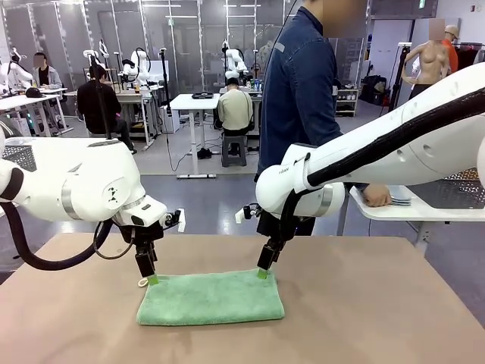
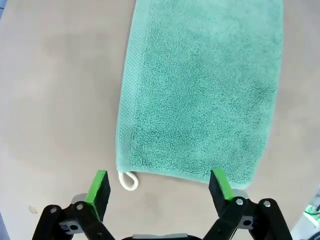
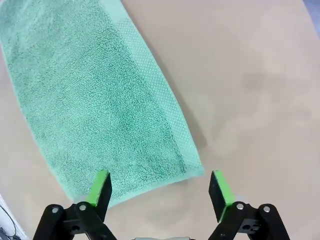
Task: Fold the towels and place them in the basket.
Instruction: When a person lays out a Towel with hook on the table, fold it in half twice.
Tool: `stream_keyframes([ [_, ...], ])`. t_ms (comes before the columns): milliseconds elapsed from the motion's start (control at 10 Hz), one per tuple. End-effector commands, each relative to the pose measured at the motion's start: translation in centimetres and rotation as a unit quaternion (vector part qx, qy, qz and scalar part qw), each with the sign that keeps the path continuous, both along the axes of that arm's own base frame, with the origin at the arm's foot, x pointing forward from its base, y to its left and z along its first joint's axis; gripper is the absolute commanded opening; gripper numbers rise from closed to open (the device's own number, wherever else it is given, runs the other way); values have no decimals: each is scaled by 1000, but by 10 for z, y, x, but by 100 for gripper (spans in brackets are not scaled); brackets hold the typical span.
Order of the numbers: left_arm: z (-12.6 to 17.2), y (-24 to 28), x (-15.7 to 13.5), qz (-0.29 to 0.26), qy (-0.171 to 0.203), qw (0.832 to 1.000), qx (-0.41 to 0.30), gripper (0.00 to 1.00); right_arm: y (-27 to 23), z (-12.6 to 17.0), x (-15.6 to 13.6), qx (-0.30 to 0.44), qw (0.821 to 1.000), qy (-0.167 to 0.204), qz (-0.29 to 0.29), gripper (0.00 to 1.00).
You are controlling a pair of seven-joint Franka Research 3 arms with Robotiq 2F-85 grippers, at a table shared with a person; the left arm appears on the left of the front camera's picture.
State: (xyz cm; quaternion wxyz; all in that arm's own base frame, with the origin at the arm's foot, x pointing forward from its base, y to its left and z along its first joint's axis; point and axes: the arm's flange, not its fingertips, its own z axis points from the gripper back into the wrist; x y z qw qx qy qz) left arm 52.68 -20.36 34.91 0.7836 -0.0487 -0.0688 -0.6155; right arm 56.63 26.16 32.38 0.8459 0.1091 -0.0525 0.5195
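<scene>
Background of the work area. A white desk (image 1: 195,101) stands mid-room on a grey floor (image 1: 189,205). Behind the desk runs a wall of dark glazed panels (image 1: 182,30) in grey frames, with ceiling lights reflected in it. Just right of the desk a seated person (image 1: 234,110) occupies a grey stool (image 1: 233,148); left of it, another person (image 1: 95,102) sits at further white desks (image 1: 136,97). Well nearer than the desk lies a tan tabletop (image 1: 379,303), with a white side table (image 1: 424,213) to its right.
</scene>
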Motion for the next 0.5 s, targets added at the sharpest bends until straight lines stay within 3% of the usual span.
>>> stream_keyframes([
  [0,35,8,-9,-3,-26,1000,-10,100,3,9,-8,-9,997,20,-71,100],
  [100,67,17,-21,19,-25,999,-34,100,7,9,-18,0,990,34,-137,100],
  [400,162,57,-73,73,-27,996,-40,100,16,14,-48,-44,962,15,-271,100],
])
